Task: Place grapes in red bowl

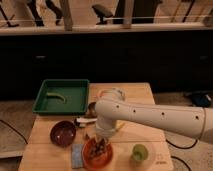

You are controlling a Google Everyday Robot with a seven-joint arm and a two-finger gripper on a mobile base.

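Camera view – the only view
Setting: a light wooden table (47,152) is seen from above and in front, with a dark cabinet front behind it in the upper half of the frame.
Arm: a white robot arm (160,117) is stretched in from the right edge across the table's middle and bent down at lower centre.
Gripper: the gripper (101,141) is lowered at lower centre, directly over the red bowl (86,156) and just inside its rim.
Grip: the gripper is closed, but whether on anything cannot be told – its tip is merged with the dark shape below it.
Grapes: the grapes (102,150) are seen as a dark cluster inside the red bowl, right beneath the gripper; whether they are resting on the bowl's floor cannot be told.
Red bowl: it is set near the table's front edge, between a blue-grey pad (76,155) on its left and a green cup (139,152) on its right.
Purple bowl: a dark purple bowl (62,133) is placed to the upper left of the red bowl, apart from it.
Tray: a green tray (60,112) is set at the table's upper left, with a yellow banana (56,96) lying in it.
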